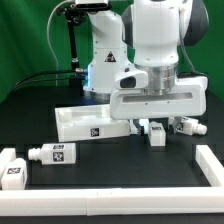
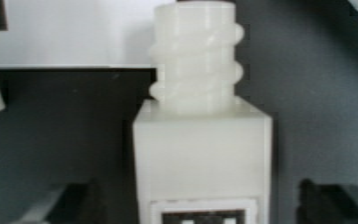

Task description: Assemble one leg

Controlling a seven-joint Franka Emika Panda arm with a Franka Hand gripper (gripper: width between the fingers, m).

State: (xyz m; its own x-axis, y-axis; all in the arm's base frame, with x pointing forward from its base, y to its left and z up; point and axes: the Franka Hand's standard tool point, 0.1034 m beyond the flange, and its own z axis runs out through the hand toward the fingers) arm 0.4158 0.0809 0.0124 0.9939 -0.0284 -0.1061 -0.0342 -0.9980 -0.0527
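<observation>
A white leg (image 1: pixel 157 134) lies on the dark table right under my gripper (image 1: pixel 156 126). In the wrist view the leg (image 2: pixel 202 140) fills the middle, with its tag at the near end and its threaded round stub (image 2: pixel 197 60) pointing away. My gripper (image 2: pixel 199 206) is open. Its dark fingers (image 2: pixel 64 205) stand one on each side of the leg's tagged end, and a gap shows on both sides. The flat white panel (image 1: pixel 85 122) lies just to the exterior view's left of the leg.
Two more legs (image 1: pixel 55 153) (image 1: pixel 12 170) lie at the exterior view's left front, and another (image 1: pixel 190 127) lies just right of the gripper. A white raised border (image 1: pixel 150 196) runs along the front and right side of the table.
</observation>
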